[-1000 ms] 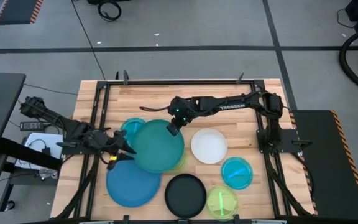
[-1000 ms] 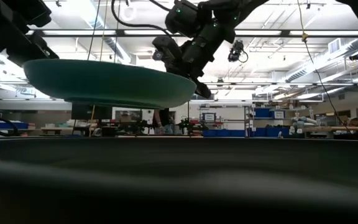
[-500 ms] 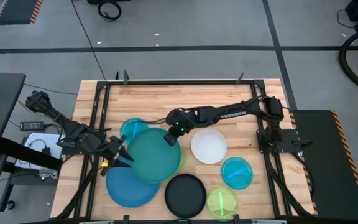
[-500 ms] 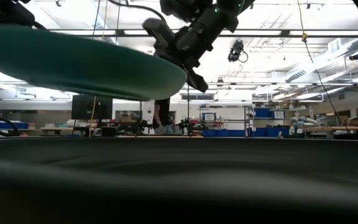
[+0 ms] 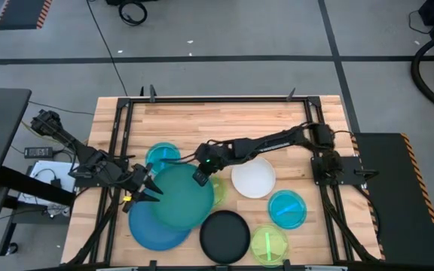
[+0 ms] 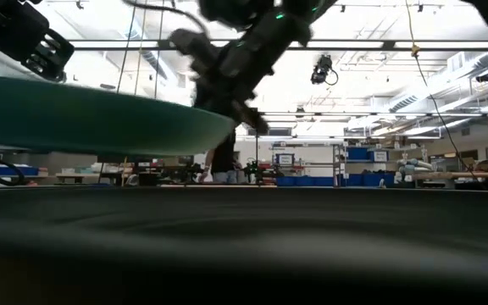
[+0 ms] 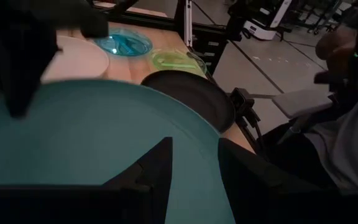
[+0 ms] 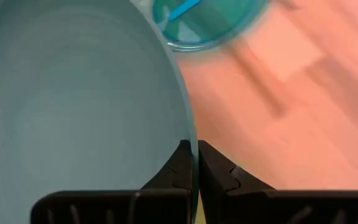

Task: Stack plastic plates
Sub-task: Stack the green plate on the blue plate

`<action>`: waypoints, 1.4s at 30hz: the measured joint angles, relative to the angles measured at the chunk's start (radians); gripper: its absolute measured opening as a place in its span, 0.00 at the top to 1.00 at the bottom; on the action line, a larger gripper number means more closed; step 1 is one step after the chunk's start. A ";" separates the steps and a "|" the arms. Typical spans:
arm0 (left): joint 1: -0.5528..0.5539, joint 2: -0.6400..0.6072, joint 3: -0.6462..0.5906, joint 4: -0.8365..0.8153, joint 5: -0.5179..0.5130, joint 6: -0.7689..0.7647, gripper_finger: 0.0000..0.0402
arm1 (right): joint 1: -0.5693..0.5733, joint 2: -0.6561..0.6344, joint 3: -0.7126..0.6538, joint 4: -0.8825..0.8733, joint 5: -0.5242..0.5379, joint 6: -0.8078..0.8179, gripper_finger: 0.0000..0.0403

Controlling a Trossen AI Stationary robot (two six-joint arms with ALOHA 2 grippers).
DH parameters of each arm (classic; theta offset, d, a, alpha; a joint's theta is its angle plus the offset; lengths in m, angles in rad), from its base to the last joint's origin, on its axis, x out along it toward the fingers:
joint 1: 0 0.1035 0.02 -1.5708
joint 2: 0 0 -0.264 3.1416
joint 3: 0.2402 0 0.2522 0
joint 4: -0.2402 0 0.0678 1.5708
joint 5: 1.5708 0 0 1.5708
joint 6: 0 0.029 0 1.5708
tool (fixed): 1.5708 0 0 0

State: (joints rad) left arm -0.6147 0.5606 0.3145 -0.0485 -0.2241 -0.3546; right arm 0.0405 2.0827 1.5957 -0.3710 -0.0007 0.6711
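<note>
A large teal plate (image 5: 181, 199) hangs in the air over the far right part of the large blue plate (image 5: 153, 229), which lies flat on the table. My right gripper (image 5: 200, 178) is shut on the teal plate's rim. My left gripper (image 5: 151, 191) is open, just above the plate's left rim, with the plate (image 7: 92, 137) showing under its fingers. I cannot tell whether it touches. On the table lie a white plate (image 5: 253, 176), a black plate (image 5: 224, 235), two cyan plates (image 5: 162, 156) (image 5: 287, 208) and a lime plate (image 5: 268, 245). A second lime plate (image 5: 218, 188) is mostly hidden under the teal one. My right gripper pinches the teal plate's rim (image 8: 188, 124) on its far right side between the two fingers, one on the upper face and one on the underside. The fingers slant down from the table's far right. The plate is lifted clear and roughly level (image 6: 83, 119).
Bare wood lies along the table's far side and far right corner. A black frame (image 5: 123, 128) rims the tabletop. The low view looks into the room beyond, with shelves and blue bins. A person's sleeve (image 7: 347, 124) shows past the table's near edge.
My right gripper moved toward the table's near left, carrying the teal plate further over the blue plate. The plate also came lower. My left gripper shifted slightly toward the near edge, staying at the plate's left rim.
</note>
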 joint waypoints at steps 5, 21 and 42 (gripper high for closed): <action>0.000 0.000 0.000 0.004 0.000 0.000 0.66 | 0.015 0.137 0.209 -0.104 -0.022 -0.062 0.97; -0.001 0.002 0.000 -0.025 0.001 0.000 0.66 | 0.018 0.373 0.519 -0.165 -0.109 -0.125 0.96; -0.001 0.002 0.000 -0.030 0.000 -0.001 0.66 | 0.033 0.371 0.503 -0.142 -0.092 -0.155 0.94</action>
State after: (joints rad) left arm -0.6159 0.5621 0.3145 -0.0790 -0.2237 -0.3553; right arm 0.0732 2.4538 2.0983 -0.5134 -0.0929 0.5164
